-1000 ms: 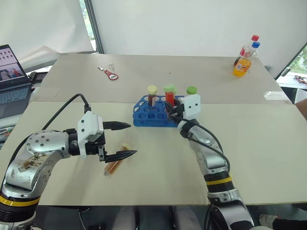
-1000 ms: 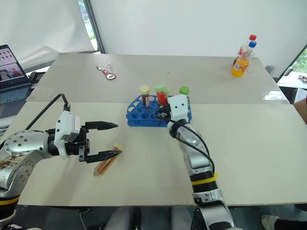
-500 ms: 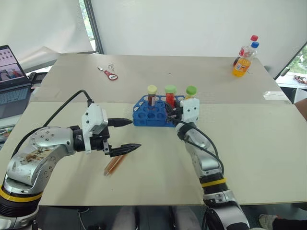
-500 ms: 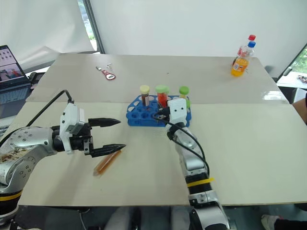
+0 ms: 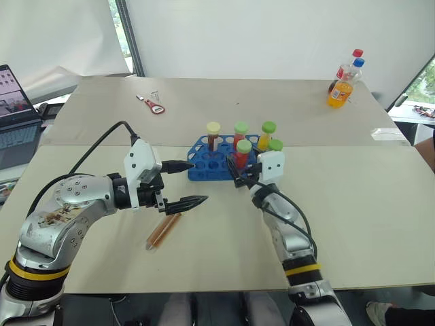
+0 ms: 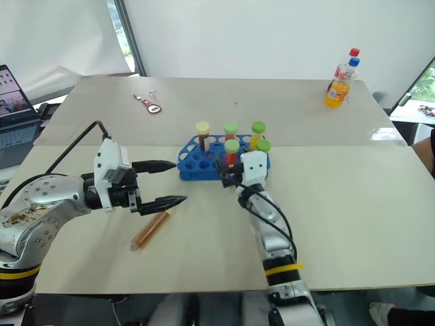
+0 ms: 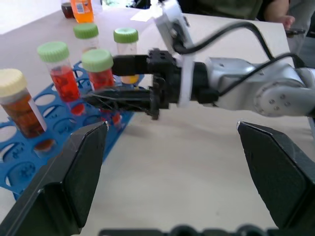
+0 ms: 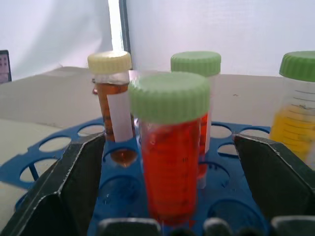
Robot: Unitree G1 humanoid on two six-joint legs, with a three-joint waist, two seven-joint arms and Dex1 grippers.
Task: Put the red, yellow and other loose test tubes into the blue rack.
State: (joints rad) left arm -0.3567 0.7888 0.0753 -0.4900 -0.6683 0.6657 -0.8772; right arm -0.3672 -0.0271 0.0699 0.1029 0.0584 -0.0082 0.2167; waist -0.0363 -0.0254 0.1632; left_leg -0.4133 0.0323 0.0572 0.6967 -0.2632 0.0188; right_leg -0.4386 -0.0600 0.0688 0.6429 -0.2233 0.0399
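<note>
Rack [image 5: 204, 166] sits mid-table, blue, with five capped tubes standing in it. The nearest one is a red tube with a green cap [image 8: 170, 147], upright in a front hole, and the right gripper [image 5: 239, 175] is right in front of it with both fingers spread wide on either side of the tube, not touching it as far as I can tell, so that one's let go. Behind it there's a cream-capped brownish tube [image 8: 110, 98], another green-capped red tube [image 8: 197, 88] and a yellow tube [image 8: 290, 113] with a green cap off to the side.

Left gripper [image 5: 185, 183] hangs above the table just left of the rack, fingers apart, holding nothing. One loose orange tube [image 5: 162, 231] lies flat on the table [image 5: 360, 204] below and a bit nearer than that gripper, apart from it.

Far back: an orange soda bottle [image 5: 344, 92] and a small red tool [image 5: 157, 106]
</note>
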